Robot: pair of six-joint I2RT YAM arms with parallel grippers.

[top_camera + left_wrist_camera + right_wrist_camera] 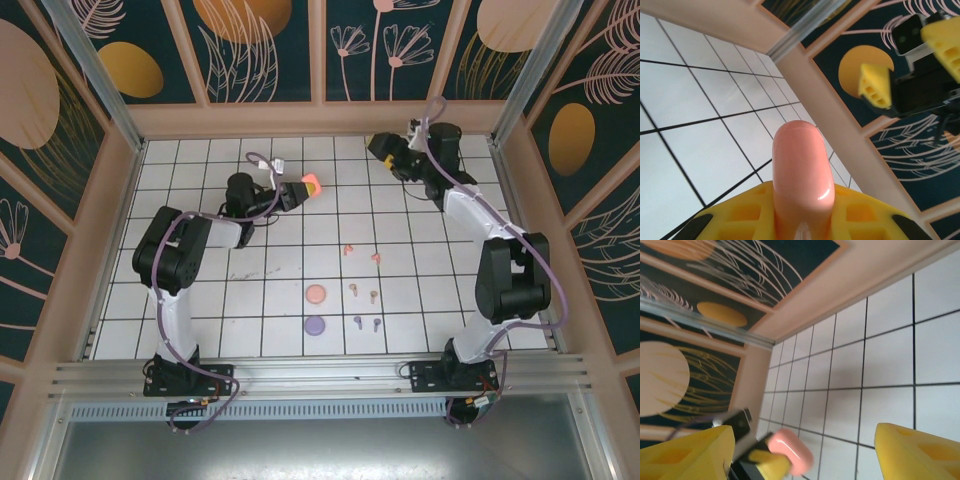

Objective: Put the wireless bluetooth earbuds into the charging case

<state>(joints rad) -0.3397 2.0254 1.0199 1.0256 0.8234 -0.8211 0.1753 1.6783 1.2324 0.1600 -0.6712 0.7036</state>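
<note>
Where the white-tiled tabletop (200,300) runs toward its far wall, the entries are as follows.

Item one: my left gripper (303,189), left of centre. Its jaws are drawn in almost fully and clamp a coral-red case (311,184), held off the tiles. In the left wrist view the case rises between my two yellow fingers (750,210) as a smooth, glossy, rounded edge. It looks closed, though from this angle I cannot be sure.

Item two: my right gripper (381,148), right of centre and near the back wall. Its jaws are spread wide and have hold of nothing. It faces the left gripper across a gap of tiles. In the right wrist view the case sits between my two yellow fingers, touching neither.

Item three: wireless bluetooth earbuds (376,257), six, all loose on the tabletop in the near middle, well apart from both grippers.
- Coral-red pair (347,249): the row farthest from my bases.
- Tan pair (353,290): the middle row.
- Purple pair (357,321): the nearest row.

The two buds of each pair lie near one another without touching.

Item four: two round cases, flat on the tiles.
- Peach case (316,294): just left of the tan pair.
- Purple case (316,325): just left of the purple pair, directly below the peach case.
</note>
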